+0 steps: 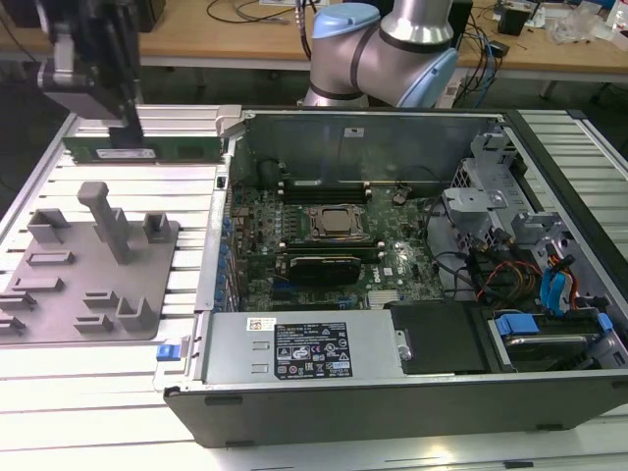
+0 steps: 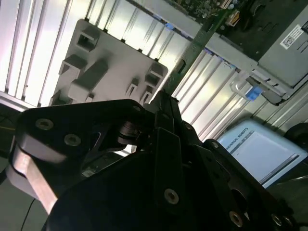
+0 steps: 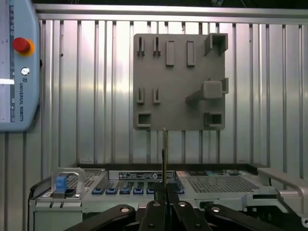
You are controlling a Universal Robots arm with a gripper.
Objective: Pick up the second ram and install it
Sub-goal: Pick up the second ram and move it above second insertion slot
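The pincer (image 1: 126,130) sits in the upper left of the exterior view, its jaws closed narrow on the memory stick (image 1: 169,150), gripping it nearer the end that points to the exterior view's left. The green memory stick hangs level on its long edge above the ribbed metal table (image 1: 128,392), just outside the open computer case (image 1: 549,392) and well apart from the processor socket (image 1: 339,224) on the board inside.

In the first wrist view the pincer (image 3: 166,198) holds the memory stick (image 3: 165,154) edge-on, a thin line reaching toward the grey holder tray (image 3: 178,72). In the second wrist view the memory stick (image 2: 192,53) runs out from the black pincer (image 2: 162,98) toward the case.

The grey holder tray (image 1: 98,285) lies on the table nearer the camera than the memory stick, its upright posts standing free. The power supply (image 1: 304,348) fills the case's near edge. The arm's blue and silver joints (image 1: 392,44) rise behind the case. A control tablet (image 3: 14,72) with a red button (image 3: 21,44) lies on the table.
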